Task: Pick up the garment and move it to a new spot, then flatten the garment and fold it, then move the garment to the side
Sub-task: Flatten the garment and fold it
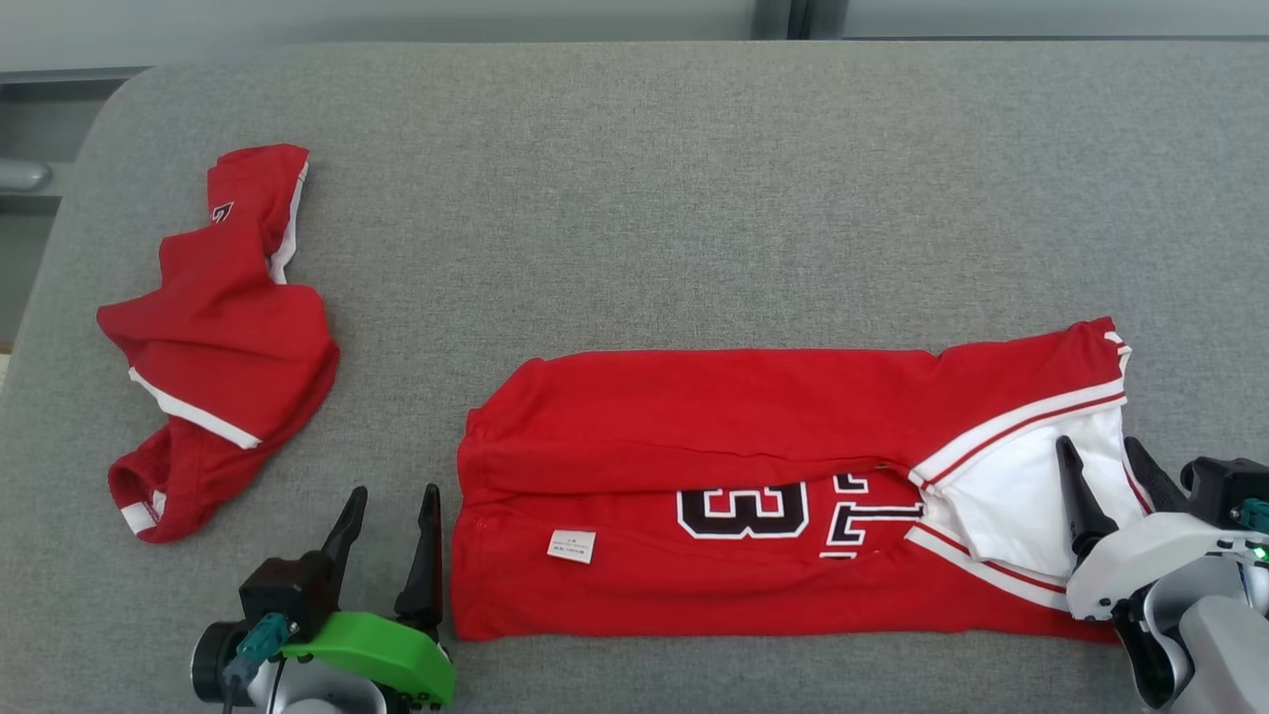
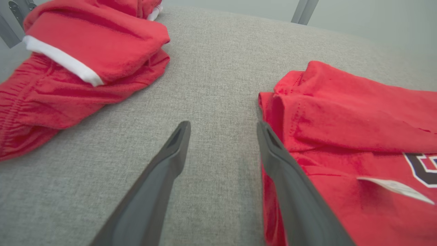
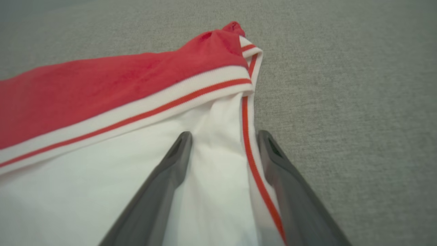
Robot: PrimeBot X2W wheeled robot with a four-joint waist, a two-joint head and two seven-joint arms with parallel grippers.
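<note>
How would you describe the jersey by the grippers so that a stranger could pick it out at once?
Start from the grey padded surface, which holds two red garments. The jersey is the long one near the front edge, reaching from the left gripper to the right gripper. Unlike the crumpled garment at the left, it lies folded flat and shows black numbers and a white tag.

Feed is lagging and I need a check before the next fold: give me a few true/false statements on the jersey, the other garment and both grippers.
The jersey lies folded lengthwise on the grey pad. True.
The left gripper is shut on the jersey's hem. False: its fingers are open beside it.
The right gripper is open over the jersey's white end. True.
The other red garment is folded flat. False: it lies crumpled.
</note>
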